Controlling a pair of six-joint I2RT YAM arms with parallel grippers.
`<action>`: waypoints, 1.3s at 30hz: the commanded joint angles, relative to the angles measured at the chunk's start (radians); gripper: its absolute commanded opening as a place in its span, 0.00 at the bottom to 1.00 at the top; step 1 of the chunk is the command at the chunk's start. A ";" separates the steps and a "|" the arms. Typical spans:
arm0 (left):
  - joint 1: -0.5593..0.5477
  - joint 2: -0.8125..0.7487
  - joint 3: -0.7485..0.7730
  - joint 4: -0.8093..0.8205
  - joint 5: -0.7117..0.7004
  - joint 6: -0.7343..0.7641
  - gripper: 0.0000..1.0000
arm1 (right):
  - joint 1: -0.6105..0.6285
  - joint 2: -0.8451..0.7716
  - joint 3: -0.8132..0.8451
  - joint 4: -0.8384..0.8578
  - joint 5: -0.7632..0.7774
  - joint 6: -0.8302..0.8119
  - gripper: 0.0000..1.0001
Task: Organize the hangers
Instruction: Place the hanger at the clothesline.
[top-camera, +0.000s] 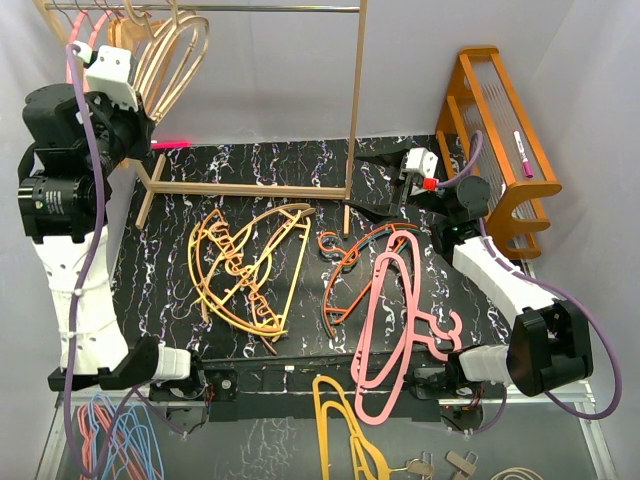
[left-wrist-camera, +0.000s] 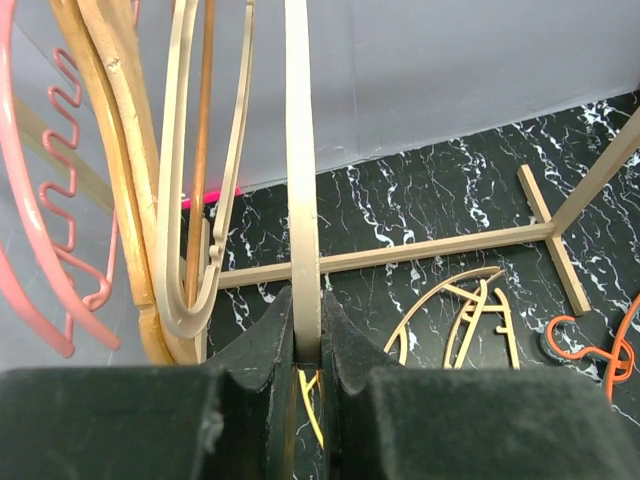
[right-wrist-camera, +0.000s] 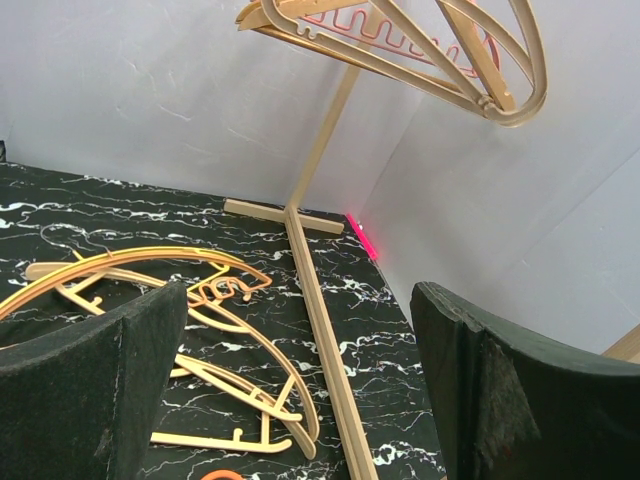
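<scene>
My left gripper (left-wrist-camera: 305, 345) is shut on a pale tan hanger (left-wrist-camera: 303, 200), held up at the rack's left end (top-camera: 135, 90). Other tan hangers (left-wrist-camera: 190, 200) and a pink wavy one (left-wrist-camera: 60, 200) hang beside it on the rail (top-camera: 250, 8). On the black mat lie a yellow-orange and tan pile (top-camera: 250, 270), an orange and teal hanger (top-camera: 350, 270) and a pink hanger (top-camera: 390, 330). My right gripper (top-camera: 378, 185) is open and empty, by the rack's right post. It faces the pile (right-wrist-camera: 200, 300) in the right wrist view.
The wooden rack's right post (top-camera: 355, 110) and its base bar (top-camera: 250, 188) stand on the mat. An orange wooden stand (top-camera: 500, 150) is at the back right. A mustard-yellow hanger (top-camera: 345, 420) and a blue-and-pink bunch (top-camera: 115, 440) lie past the front edge.
</scene>
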 joint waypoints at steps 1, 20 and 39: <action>-0.001 0.012 0.057 0.019 -0.029 -0.008 0.00 | -0.005 -0.031 0.003 0.018 0.000 -0.013 0.98; -0.001 0.022 0.025 -0.016 -0.149 0.014 0.00 | -0.006 -0.004 0.011 0.045 -0.037 0.048 0.98; -0.001 0.045 -0.007 -0.091 -0.087 0.018 0.00 | -0.007 -0.003 0.016 0.051 -0.053 0.066 0.99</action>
